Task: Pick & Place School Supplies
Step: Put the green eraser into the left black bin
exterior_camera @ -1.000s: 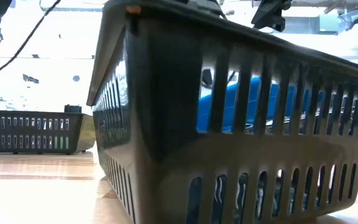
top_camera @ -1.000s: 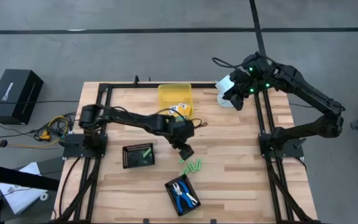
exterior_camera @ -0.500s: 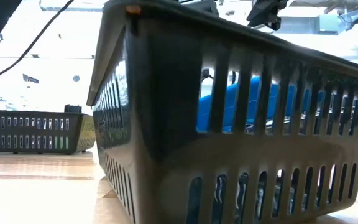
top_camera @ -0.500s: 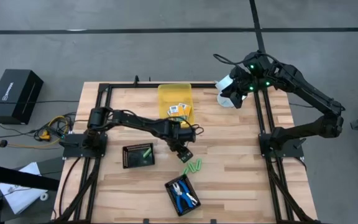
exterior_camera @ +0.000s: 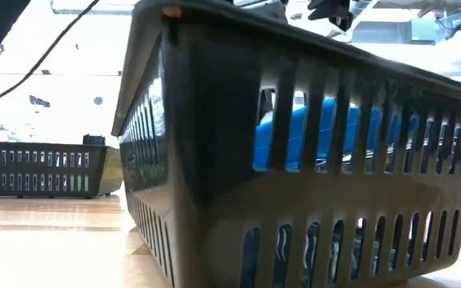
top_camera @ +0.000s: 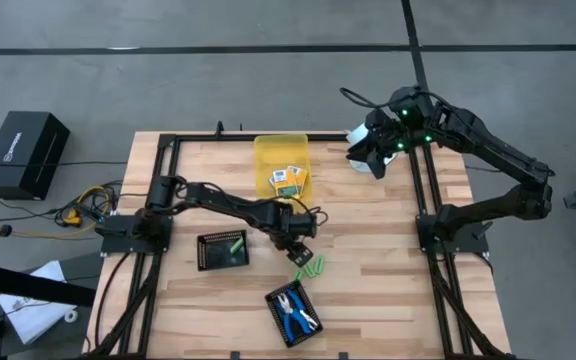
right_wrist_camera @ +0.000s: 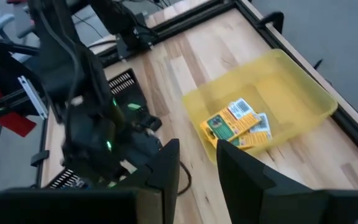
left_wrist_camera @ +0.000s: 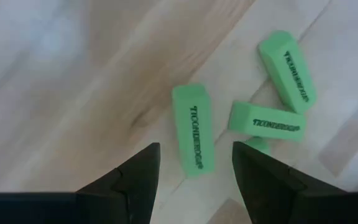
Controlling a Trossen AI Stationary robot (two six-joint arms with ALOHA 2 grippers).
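You are looking at light-green blocks with dark lettering printed along their sides, lying on a pale wooden table with a striped plank grain. The bin is translucent yellow, and the boxes in it are yellow-orange with green and white printed patches. Both slotted trays are black; one shows a green piece, the other blue-handled tools. Your left gripper has dark fingers, and the right gripper looks black
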